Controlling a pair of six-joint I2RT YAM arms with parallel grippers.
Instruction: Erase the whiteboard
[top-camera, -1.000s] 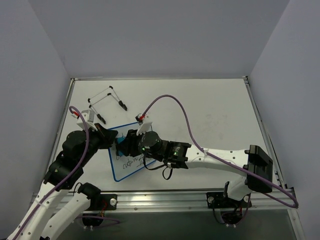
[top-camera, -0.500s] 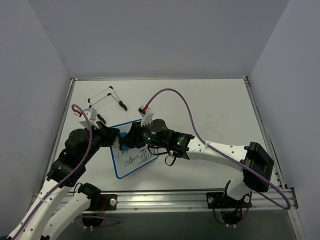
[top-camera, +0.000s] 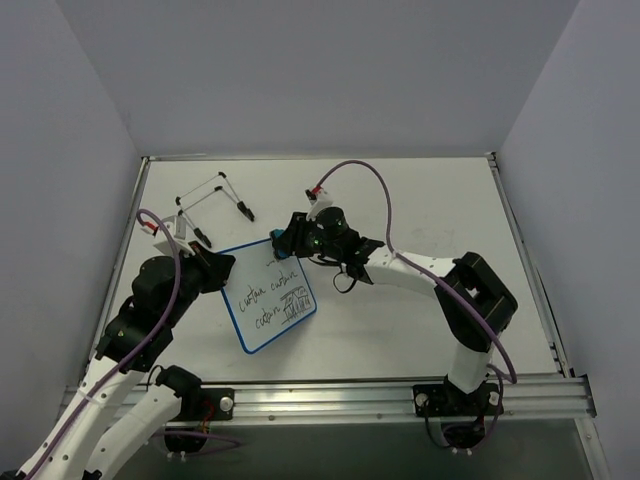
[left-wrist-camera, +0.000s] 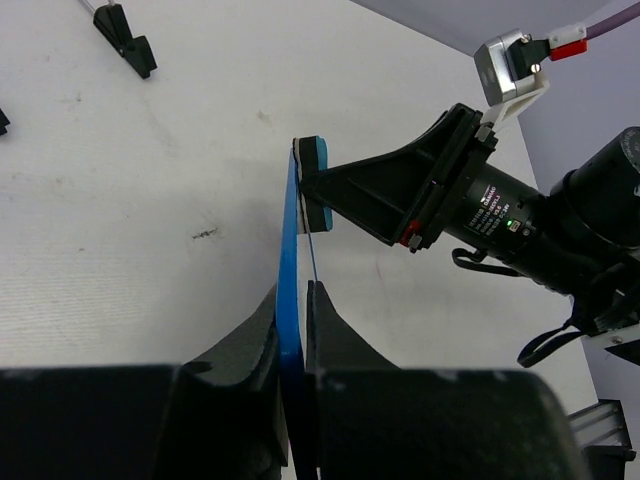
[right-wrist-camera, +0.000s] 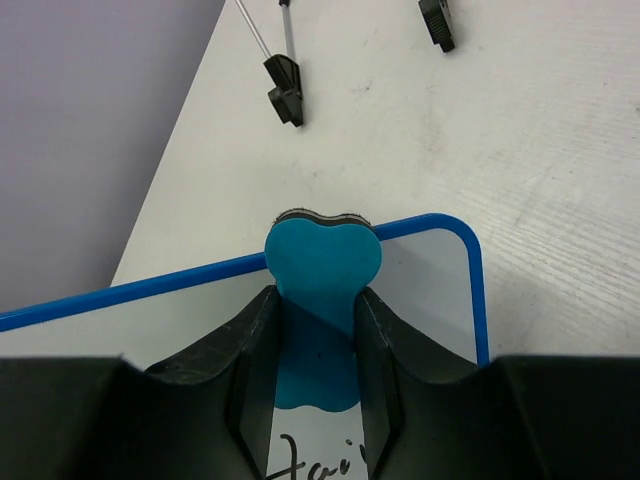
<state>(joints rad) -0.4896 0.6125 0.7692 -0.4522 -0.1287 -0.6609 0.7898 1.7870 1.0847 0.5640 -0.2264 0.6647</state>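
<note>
**Wiping under way, eraser at the board's upper corner.** The whiteboard (top-camera: 265, 325) sits at the left-centre of the counter (top-camera: 420, 210), held up at an angle. I cannot tell whether its lower edge rests on the surface. Two lines of black handwriting (top-camera: 268, 292) cover its face, but the top part looks mostly wiped.

*Hazards.* I judge the main risk to be the board pivoting. It is held along one edge only, so a hard push from the eraser (right-wrist-camera: 322, 262) at the far corner could lever it round or pull it out of the grip. The eraser also overlaps the blue frame there, so a stroke begun too near the rim could ride off the edge instead of crossing the writing. Too light a press would smear the ink. The wire stand (top-camera: 212, 203) lies behind the board, apart from it and clear of a downward stroke.

*Fingers.* The left fingers (top-camera: 218, 268) are clamped on the whiteboard's left frame, with almost no gap beyond the frame's thickness. The right fingers (top-camera: 290, 238) are pinched tight on the eraser's sides, its felt face against the board's top corner.
</note>
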